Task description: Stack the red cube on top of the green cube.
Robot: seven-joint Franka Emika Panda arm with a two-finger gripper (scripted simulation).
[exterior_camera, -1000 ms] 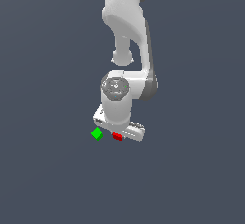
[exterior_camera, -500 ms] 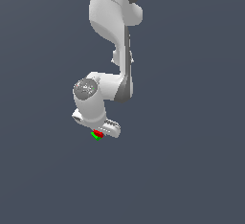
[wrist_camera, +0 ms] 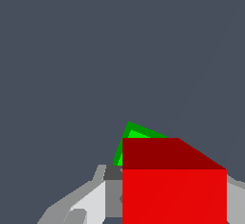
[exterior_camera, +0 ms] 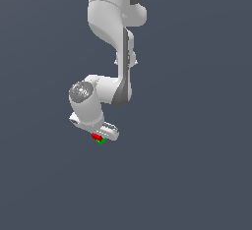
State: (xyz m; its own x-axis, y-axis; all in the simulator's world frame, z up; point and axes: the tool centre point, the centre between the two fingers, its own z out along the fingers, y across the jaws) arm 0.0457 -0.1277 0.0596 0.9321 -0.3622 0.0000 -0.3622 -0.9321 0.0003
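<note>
I see the white gripper low over the grey floor, with the red cube at its tip. The green cube peeks out directly beneath, touching it.

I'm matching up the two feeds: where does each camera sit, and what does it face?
Exterior view: off the arm, viewpoint unknown; shows the white arm, gripper, red cube, green cube.
Wrist view: on the wrist, facing past grey fingers at the red cube, covering most of the green cube.
Shared: both cubes.
</note>
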